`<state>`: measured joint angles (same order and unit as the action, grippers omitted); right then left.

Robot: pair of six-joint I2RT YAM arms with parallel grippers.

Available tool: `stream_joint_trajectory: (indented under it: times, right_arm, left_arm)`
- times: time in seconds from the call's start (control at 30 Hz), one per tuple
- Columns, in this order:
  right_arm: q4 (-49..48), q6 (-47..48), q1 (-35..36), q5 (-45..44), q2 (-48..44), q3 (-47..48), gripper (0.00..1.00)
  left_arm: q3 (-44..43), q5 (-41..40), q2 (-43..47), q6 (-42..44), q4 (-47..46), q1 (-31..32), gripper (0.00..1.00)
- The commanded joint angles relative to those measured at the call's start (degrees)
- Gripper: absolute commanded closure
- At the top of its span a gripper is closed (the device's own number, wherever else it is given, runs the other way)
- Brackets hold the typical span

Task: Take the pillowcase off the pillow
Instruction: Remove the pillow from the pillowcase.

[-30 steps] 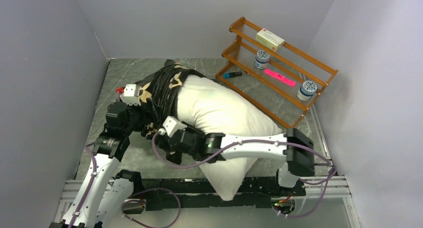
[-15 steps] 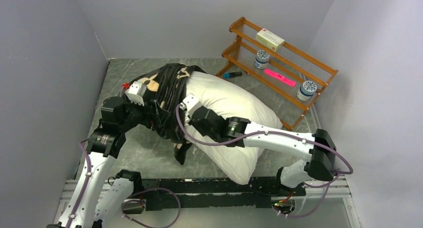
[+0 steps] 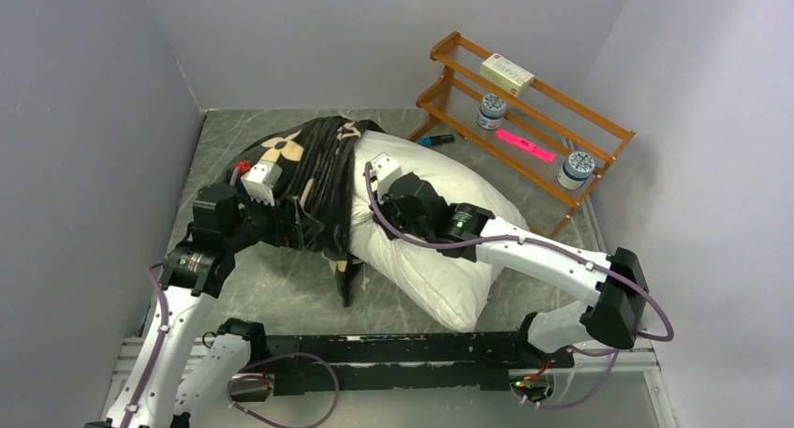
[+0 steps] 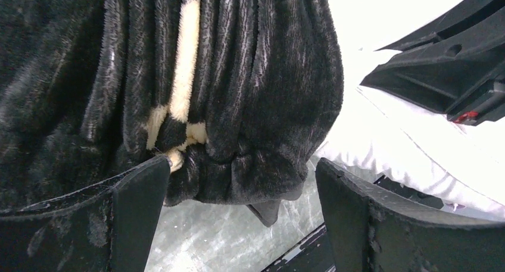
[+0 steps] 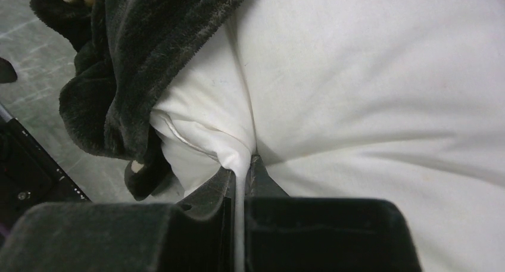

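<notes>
The pillow [image 3: 440, 250] lies across the middle of the table [image 3: 281, 292]. The pillowcase [image 3: 314, 170] is bunched over the pillow's end nearest the far left corner. The right gripper [image 5: 241, 171] pinches a thin fold of the white pillow between its closed fingers. The left gripper [image 4: 241, 174] has its fingers wide apart, with the gathered pillowcase just in front of them.

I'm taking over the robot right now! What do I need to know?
Left gripper: open, facing the bunched pillowcase, not gripping it.
Right gripper: shut on a pinch of the pillow.
Done: most of the pillow is bare; the pillowcase covers only its far left end.
Left to do: grip the pillowcase and pull it fully off.
</notes>
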<state>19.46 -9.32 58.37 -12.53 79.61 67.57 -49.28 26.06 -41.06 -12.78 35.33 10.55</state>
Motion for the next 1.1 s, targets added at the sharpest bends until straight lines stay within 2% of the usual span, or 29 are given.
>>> stream_joint_trajectory:
  times: [0.0, 0.1, 0.17, 0.4, 0.57, 0.6, 0.7, 0.8, 1.0, 1.07]
  right_arm:
    - [-3.8, -1.8, -3.0, 0.2, -2.4, -1.0, 1.00]
    - [-4.5, -2.4, -3.7, 1.3, -2.9, -1.5, 1.00]
    - [-4.8, -2.8, -4.0, 2.3, -3.1, -1.7, 1.00]
    - [-5.6, -3.7, -5.4, 4.6, -4.0, -2.4, 1.00]
    - [-5.4, -3.9, -6.0, 5.4, -5.5, -3.4, 1.00]
    - [-5.3, -3.9, -6.1, 5.4, -5.9, -3.7, 1.00]
    - [-4.8, -3.9, -6.7, 5.7, -7.5, -4.6, 1.00]
    - [-4.5, -4.2, -7.5, 6.7, -9.4, -5.8, 1.00]
    - [-3.0, -3.7, -8.5, 6.7, -12.6, -7.6, 1.00]
    - [-2.6, -3.5, -8.8, 6.9, -13.5, -8.3, 1.00]
  left_arm:
    - [0.6, -1.1, -0.3, -0.2, 0.3, 1.7, 0.04]
    - [1.4, -3.6, -1.5, -1.5, -0.8, 4.3, 0.04]
    - [2.2, -6.1, -3.0, -3.2, -1.7, 8.4, 0.03]
    - [2.7, -22.4, -8.4, -9.9, -5.4, 25.4, 0.03]
    - [1.8, -33.4, -13.6, -12.9, -4.4, 33.3, 0.04]
    - [1.5, -37.7, -14.1, -13.6, -3.9, 34.2, 0.06]
    - [0.8, -45.2, -14.6, -14.4, -2.5, 34.7, 0.18]
    - [-0.3, -49.1, -15.4, -14.1, -2.2, 34.7, 0.32]
    - [-3.6, -55.9, -16.1, -11.7, -2.2, 34.6, 0.83]
    - [-5.4, -58.6, -16.7, -10.2, -1.8, 34.6, 0.94]
